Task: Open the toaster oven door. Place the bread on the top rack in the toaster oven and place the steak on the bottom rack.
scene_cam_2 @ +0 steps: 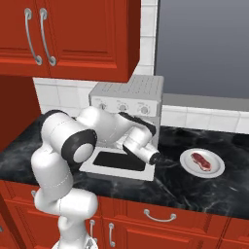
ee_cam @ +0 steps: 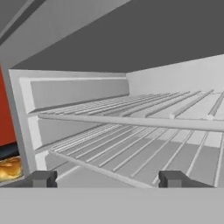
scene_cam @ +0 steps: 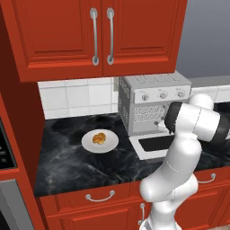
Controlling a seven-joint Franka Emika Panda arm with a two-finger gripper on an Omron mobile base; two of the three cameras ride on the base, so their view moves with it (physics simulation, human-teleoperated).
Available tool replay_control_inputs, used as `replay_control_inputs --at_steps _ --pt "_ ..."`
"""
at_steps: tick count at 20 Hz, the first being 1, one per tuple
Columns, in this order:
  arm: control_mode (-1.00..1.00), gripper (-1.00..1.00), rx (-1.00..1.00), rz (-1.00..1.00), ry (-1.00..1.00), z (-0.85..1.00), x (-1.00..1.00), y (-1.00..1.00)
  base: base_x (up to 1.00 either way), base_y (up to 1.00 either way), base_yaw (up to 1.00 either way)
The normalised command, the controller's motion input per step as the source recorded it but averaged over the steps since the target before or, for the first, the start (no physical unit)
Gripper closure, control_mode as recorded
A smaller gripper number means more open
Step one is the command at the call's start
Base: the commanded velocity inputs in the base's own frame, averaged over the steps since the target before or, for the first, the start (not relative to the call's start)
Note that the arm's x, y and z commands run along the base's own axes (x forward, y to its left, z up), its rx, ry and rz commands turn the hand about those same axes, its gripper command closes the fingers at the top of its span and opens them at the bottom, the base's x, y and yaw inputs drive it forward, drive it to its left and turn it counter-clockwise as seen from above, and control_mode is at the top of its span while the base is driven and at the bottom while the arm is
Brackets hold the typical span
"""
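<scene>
Silver toaster oven (scene_cam: 152, 102) stands on the black counter, its door (scene_cam_2: 119, 164) already folded down flat. Left of it, the bread (scene_cam: 99, 137) sits on a white plate (scene_cam: 88, 144); it looks light and crushable, best pinched gently across its sides. At the oven mouth, the gripper (ee_cam: 106, 179) faces the racks, fingers spread wide, holding nothing.

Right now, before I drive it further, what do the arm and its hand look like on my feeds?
The arm is made of glossy white, rounded segments joined by dark grey to black bands at the joints. No cables or markings show on it. The hand ends in two small, blocky dark grey fingertips.
</scene>
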Motion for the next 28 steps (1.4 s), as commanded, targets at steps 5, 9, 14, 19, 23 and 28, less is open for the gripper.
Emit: replay_control_inputs --at_steps 5,9,14,19,23,28 --pt "-1.00 -1.00 0.04 0.00 -0.12 -0.03 -0.05 0.12 0.00 0.00 0.00" --pt "-1.00 -1.00 0.01 0.00 -0.14 -0.01 0.05 0.00 0.00 0.00 0.00" --pt "-1.00 -1.00 0.00 0.00 0.07 -0.30 0.49 0.00 0.00 0.00 0.00" --pt "-1.00 -1.00 -0.04 0.00 0.32 -0.32 0.11 0.00 0.00 0.00 0.00" --pt "-1.00 -1.00 -0.13 0.00 0.55 -0.38 -0.15 0.00 0.00 0.00 0.00" --pt "-1.00 -1.00 -0.09 0.00 0.49 -0.52 -0.79 -0.08 0.00 0.00 0.00"
